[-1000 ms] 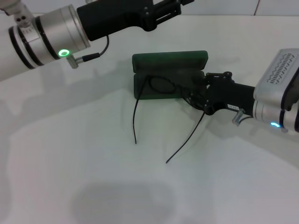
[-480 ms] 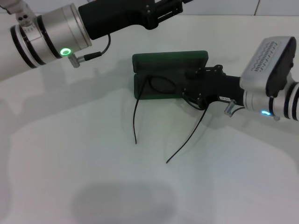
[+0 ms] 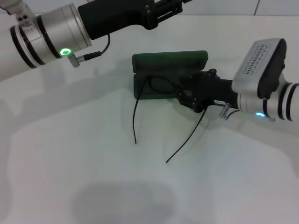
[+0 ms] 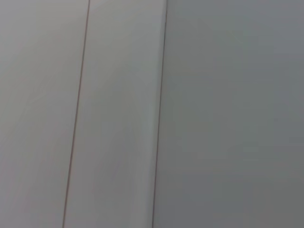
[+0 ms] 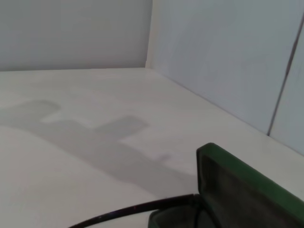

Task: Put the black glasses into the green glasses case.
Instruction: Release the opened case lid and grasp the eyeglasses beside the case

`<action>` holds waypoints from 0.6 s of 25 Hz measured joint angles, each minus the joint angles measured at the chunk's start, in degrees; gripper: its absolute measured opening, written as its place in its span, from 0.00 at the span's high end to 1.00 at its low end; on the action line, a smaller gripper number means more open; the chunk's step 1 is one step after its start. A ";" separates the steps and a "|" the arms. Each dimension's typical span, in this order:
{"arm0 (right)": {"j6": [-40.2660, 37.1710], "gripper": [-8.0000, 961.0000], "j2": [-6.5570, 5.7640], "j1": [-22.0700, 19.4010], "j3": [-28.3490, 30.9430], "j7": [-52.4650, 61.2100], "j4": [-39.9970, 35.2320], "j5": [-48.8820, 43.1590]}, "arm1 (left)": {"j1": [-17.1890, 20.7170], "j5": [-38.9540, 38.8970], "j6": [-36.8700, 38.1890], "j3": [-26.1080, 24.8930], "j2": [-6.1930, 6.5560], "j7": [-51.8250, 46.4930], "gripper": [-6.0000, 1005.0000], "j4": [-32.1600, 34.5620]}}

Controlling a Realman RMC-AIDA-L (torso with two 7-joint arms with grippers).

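Note:
The green glasses case [image 3: 169, 61] lies open in the middle of the white table, its lid standing up at the back. The black glasses [image 3: 161, 85] rest partly in the case's base; one lens shows there, and both temple arms hang out over the front edge onto the table. My right gripper [image 3: 184, 93] sits low at the right end of the case, over the right side of the glasses and hiding it. The right wrist view shows the case [image 5: 247, 187] close up with a black temple arm [image 5: 133, 210] in front. My left gripper [image 3: 161, 13] is held high behind the case.
The white table [image 3: 93, 177] stretches wide in front of the case. A pale wall [image 5: 228, 57] stands behind the table, and the left wrist view shows only that wall [image 4: 213, 114].
My right gripper has shifted slightly left at the case's right end, and the wrist has rolled. The glasses, the case and the left arm have stayed where they were.

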 joint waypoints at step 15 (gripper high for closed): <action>0.04 0.62 0.00 2.19 -0.71 2.28 2.02 -0.07 | 0.25 0.01 0.42 0.00 0.00 0.31 0.48 0.41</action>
